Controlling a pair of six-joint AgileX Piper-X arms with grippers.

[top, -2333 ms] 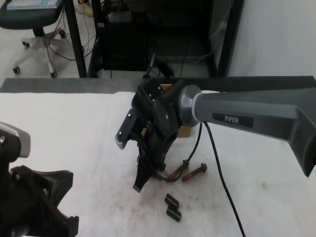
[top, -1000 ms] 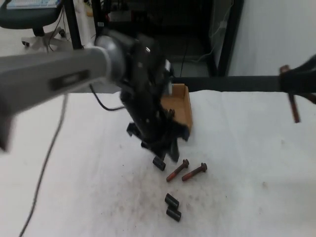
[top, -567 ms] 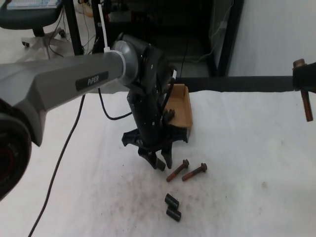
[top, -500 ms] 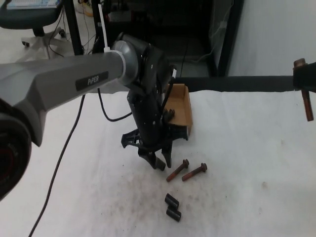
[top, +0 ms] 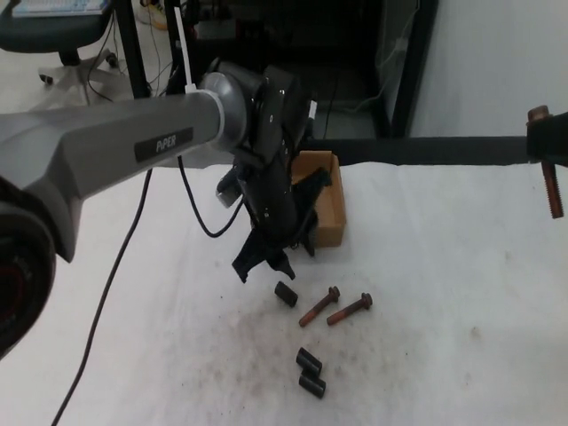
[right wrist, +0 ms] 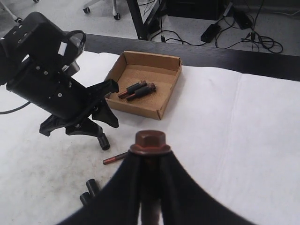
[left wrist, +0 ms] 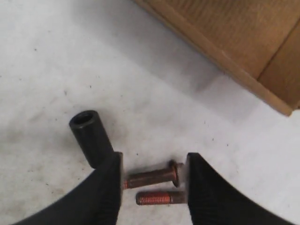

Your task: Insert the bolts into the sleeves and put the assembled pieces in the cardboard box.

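Behind left gripper (left wrist: 153, 161), bolts (left wrist: 149, 177) half-hidden.

The high view looks forward and down over the counter (top: 461, 293); the left wrist view hangs close above it; all three share the cardboard box (top: 328, 200).

Rusty bolts (top: 335, 306), black sleeves (top: 309, 373) near box (top: 327, 191)

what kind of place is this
Probably a robotics lab: a robot arm hangs over a white-covered bench, with an office chair and loose cables on the floor behind it.
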